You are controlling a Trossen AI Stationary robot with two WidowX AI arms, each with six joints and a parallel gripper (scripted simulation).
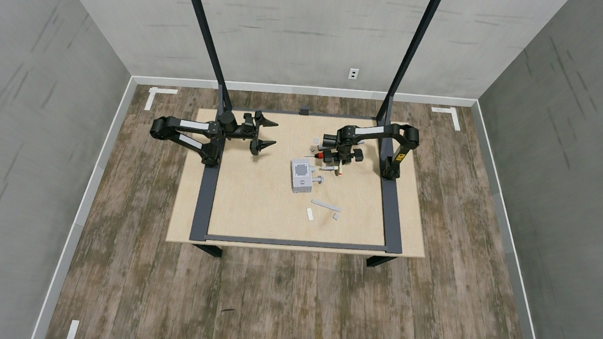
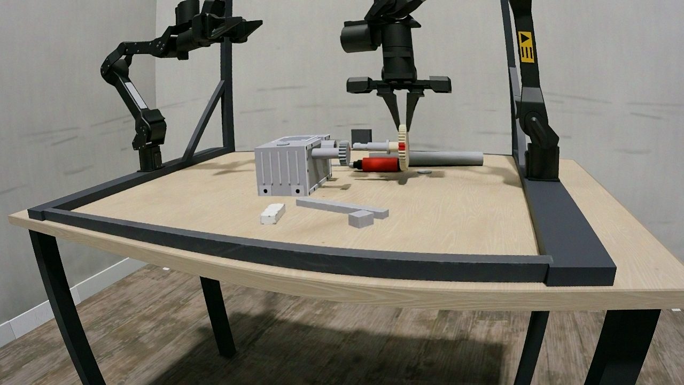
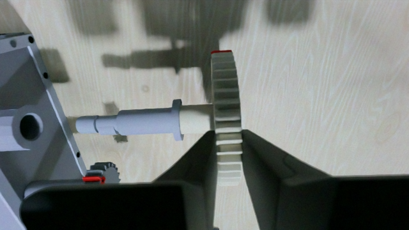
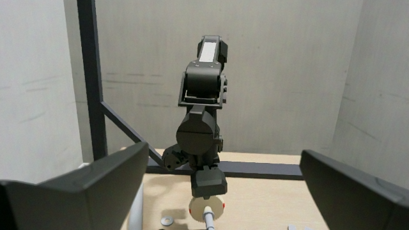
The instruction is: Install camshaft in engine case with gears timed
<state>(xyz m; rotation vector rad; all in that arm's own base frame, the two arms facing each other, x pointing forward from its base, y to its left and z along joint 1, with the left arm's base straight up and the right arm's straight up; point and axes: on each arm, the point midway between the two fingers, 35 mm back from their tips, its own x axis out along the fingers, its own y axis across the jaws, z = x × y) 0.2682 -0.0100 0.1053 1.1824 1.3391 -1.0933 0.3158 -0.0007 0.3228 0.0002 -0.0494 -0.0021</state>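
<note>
The grey engine case (image 1: 301, 187) (image 2: 282, 167) (image 3: 22, 86) stands upright mid-table. Its open bearing (image 3: 30, 126) and the small crank gear (image 1: 321, 180) (image 2: 343, 153) (image 3: 110, 174), with a red-marked tooth, face the left arm. My left gripper (image 2: 402, 128) (image 3: 227, 138) is shut on the rim of the camshaft's cream big gear (image 2: 403, 160) (image 3: 225, 80) (image 4: 197, 209). The gear stands upright; red marks show on its rim. The shaft (image 1: 329, 168) (image 2: 373, 146) (image 3: 145, 122) is about level and points at the case, its tip outside the bearing. My right gripper (image 1: 276, 133) is open and empty, far from the case.
A red screwdriver (image 1: 319, 155) (image 2: 380, 164) lies close to the camshaft, with a grey tube (image 2: 444, 158) (image 4: 137, 207) and a washer (image 2: 424, 171) (image 4: 167, 220) nearby. A grey bar (image 1: 325, 205) (image 2: 342, 206), small block (image 1: 336, 216) (image 2: 360, 218) and white block (image 1: 309, 213) (image 2: 272, 214) lie on the case's other side.
</note>
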